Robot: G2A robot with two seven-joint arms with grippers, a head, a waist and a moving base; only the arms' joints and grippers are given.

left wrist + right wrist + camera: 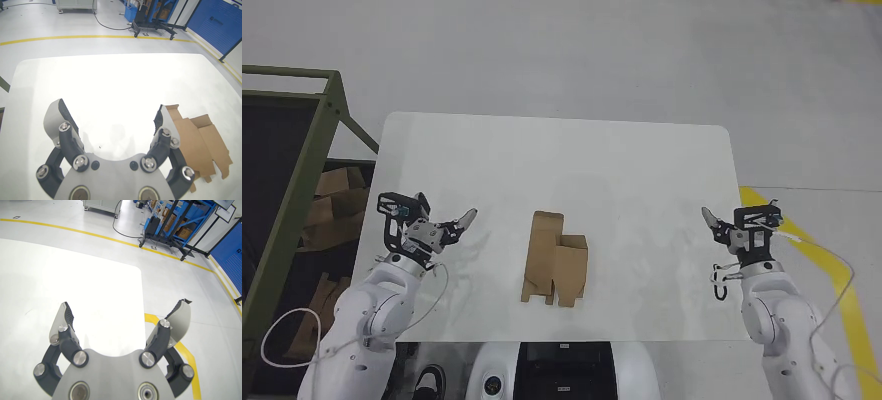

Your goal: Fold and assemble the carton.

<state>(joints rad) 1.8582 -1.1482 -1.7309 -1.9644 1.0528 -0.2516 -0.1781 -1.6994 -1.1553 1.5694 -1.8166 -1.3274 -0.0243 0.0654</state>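
A flat, unfolded brown carton (554,260) lies on the white table (642,170), near the middle of its front half. In the left wrist view the carton (200,140) lies flat just beyond one fingertip. My left gripper (449,222) sits open at the table's left front, a short way left of the carton, with nothing between its fingers; it shows wide apart in its own view (110,111). My right gripper (712,242) is open at the table's right edge, well right of the carton, and stands empty in its own view (124,306).
A dark green framed bin (292,180) with several brown cardboard pieces stands off the table's left side. Yellow floor tape (787,215) runs past the right edge. The table's far half is bare white surface.
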